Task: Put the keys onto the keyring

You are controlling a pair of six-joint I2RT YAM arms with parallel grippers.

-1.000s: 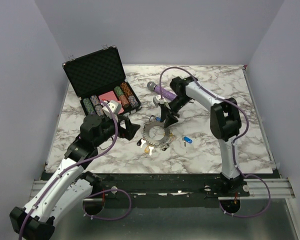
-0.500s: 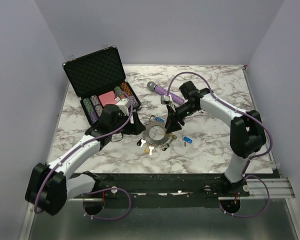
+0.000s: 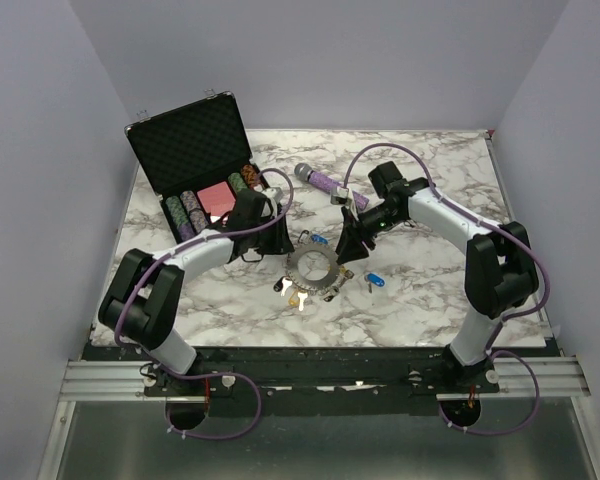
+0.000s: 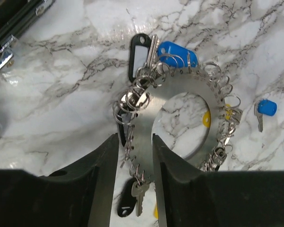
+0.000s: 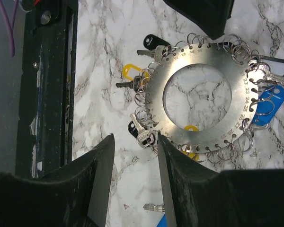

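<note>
The keyring is a flat silvery disc with a round hole, lying on the marble table. Small split rings and several keys with blue, black and yellow tags hang from its rim. My left gripper straddles the keyring's band, one finger on the outer split rings and the other on the inner edge. My right gripper hovers open at the opposite rim of the keyring, above a silver key. A loose blue-capped key lies to the right.
An open black case with poker chips stands at the back left, close behind my left gripper. A purple microphone lies behind my right gripper. Another loose key lies on the marble.
My left arm has reached forward and right, to the keyring's left rim, and its jaws have narrowed onto the band. My right gripper has barely shifted.
</note>
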